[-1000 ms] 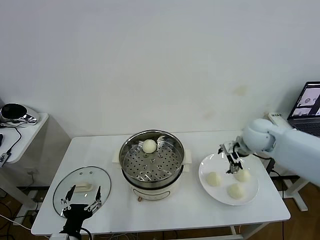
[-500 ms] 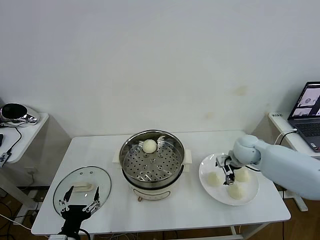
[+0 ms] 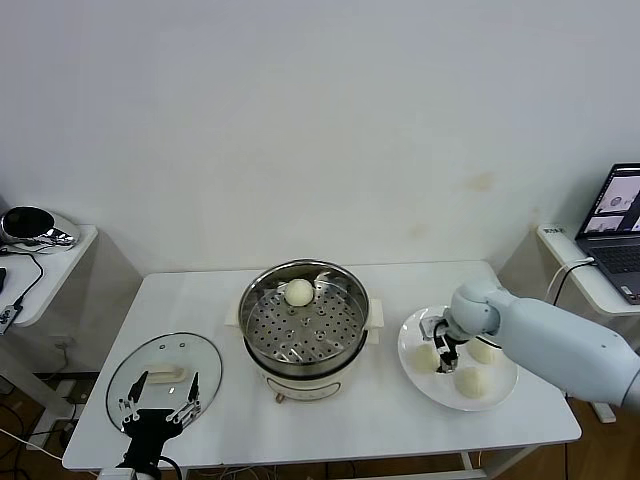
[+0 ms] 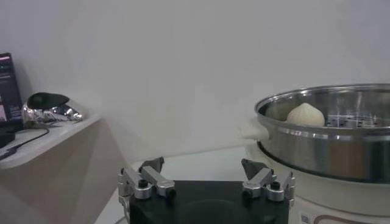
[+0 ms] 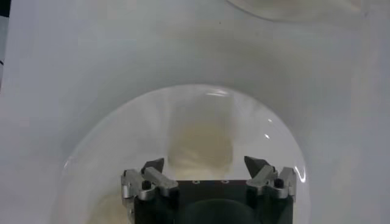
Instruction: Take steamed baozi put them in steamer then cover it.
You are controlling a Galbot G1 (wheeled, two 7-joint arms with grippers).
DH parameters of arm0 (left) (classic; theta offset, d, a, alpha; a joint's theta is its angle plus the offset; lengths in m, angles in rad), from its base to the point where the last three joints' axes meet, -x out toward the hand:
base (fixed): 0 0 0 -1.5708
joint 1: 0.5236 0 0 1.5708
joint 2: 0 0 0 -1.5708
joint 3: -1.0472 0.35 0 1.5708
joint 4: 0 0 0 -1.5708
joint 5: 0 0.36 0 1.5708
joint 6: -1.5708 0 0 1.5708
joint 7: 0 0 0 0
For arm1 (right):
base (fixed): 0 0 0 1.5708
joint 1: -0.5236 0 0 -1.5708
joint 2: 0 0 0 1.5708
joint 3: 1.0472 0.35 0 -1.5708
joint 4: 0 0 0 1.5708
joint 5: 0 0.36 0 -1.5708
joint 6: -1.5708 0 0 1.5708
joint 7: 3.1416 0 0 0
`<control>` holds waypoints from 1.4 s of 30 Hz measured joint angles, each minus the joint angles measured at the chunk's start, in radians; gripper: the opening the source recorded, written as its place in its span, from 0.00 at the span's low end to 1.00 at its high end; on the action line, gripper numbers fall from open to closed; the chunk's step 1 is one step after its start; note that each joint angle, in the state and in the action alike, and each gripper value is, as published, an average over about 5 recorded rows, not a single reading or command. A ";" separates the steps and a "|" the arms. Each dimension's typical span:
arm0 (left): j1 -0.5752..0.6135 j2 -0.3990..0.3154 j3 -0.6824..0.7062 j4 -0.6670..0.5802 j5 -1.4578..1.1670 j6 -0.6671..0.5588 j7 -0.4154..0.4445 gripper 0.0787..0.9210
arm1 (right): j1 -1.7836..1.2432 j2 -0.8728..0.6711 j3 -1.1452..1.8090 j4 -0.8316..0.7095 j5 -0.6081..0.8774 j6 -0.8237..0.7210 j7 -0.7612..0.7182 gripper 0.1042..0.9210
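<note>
Right end effector, fingers spread, now sits low over the plate, directly above the bun nearest the steamer; a second ago it hung higher, toward the plate's far edge. Two more buns lie on the plate beyond it. One bun rests on the steamer's perforated tray, unchanged. Left end effector, fingers spread, remains parked at the tabletop edge beside the glass lid, left of the steamer.

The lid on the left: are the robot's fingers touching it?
No. In the head view the left gripper overlaps the cover, open, hovering above.
</note>
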 measured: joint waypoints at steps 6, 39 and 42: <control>0.002 -0.001 0.001 -0.004 0.001 0.000 0.000 0.88 | -0.004 0.001 0.012 -0.001 0.001 -0.001 -0.007 0.58; -0.023 0.009 -0.008 -0.003 -0.013 -0.002 -0.003 0.88 | 0.677 0.212 -0.304 0.123 0.581 -0.206 0.070 0.61; -0.022 0.007 -0.015 -0.002 -0.013 -0.006 -0.004 0.88 | 0.674 0.287 -0.318 0.101 0.633 -0.242 0.100 0.61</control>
